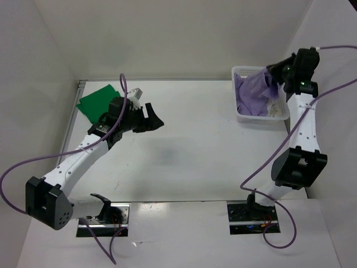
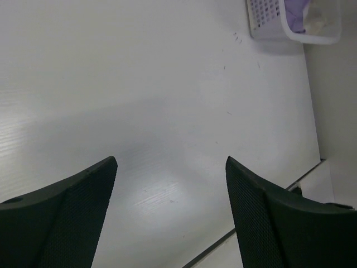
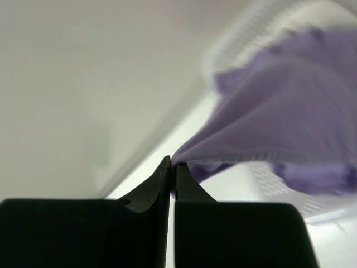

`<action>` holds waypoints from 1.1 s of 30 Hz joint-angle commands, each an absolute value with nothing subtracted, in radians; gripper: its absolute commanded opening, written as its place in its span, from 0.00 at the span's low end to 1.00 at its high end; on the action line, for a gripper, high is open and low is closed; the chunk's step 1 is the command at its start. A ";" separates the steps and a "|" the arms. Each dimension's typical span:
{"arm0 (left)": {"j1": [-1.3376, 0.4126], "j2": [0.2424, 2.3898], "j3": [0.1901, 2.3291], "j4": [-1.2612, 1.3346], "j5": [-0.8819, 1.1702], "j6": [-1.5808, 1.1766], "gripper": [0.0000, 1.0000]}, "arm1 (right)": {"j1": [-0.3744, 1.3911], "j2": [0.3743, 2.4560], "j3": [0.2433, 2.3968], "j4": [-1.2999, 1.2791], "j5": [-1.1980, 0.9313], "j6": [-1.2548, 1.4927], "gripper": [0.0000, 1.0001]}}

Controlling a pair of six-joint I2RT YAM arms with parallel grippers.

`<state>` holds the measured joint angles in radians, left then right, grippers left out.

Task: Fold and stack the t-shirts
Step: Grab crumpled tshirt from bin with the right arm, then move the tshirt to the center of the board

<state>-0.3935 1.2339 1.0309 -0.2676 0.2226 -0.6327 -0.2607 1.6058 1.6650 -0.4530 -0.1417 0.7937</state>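
The bright green t-shirt lies folded at the table's far left. Just right of it my left gripper hovers open over bare table, nothing between its fingers. The lavender t-shirt hangs partly out of the white basket at the far right. My right gripper is shut on an edge of that lavender shirt, which stretches taut from the fingertips. A bit of cream-white shirt shows in the basket beneath it.
White walls close in the table at the back and both sides. A dark seam runs along the table's near edge. The basket shows at the top right of the left wrist view.
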 commanded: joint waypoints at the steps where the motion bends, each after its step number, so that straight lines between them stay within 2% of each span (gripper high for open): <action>1: -0.342 1.264 1.089 -0.196 0.229 -0.666 0.86 | -0.174 1.504 1.857 -0.394 -0.381 0.775 0.00; 6: -0.266 1.302 1.080 -0.157 0.256 -0.726 0.86 | -0.025 1.460 2.145 -0.304 -0.578 0.847 0.00; 10: -0.194 1.302 1.089 -0.167 0.233 -0.744 0.86 | 0.199 1.470 2.412 -0.258 -0.635 0.868 0.00; 16: -0.106 1.284 1.089 -0.187 0.224 -0.753 0.86 | 0.293 1.470 2.520 -0.195 -0.673 0.920 0.00; 18: -0.068 1.275 1.098 -0.201 0.224 -0.753 0.86 | 0.293 1.470 2.481 -0.206 -0.673 0.933 0.00; 24: -0.022 1.255 1.123 -0.250 0.173 -0.743 0.86 | 0.302 1.411 1.864 -0.071 -0.629 0.921 0.00; 27: -0.012 1.246 1.114 -0.250 0.161 -0.723 0.86 | 0.311 1.434 1.621 -0.040 -0.643 0.899 0.00; 30: -0.012 1.259 1.104 -0.241 0.172 -0.712 0.86 | 0.345 1.518 1.490 -0.034 -0.605 0.865 0.00; 33: -0.012 1.301 1.104 -0.241 0.193 -0.693 0.82 | 0.354 1.649 1.482 -0.029 -0.549 0.845 0.00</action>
<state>-0.0170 1.2770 1.0763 -0.2512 0.1745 -0.7315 0.3313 1.6436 1.4784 -0.0795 -0.5945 0.8883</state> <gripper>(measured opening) 0.834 0.020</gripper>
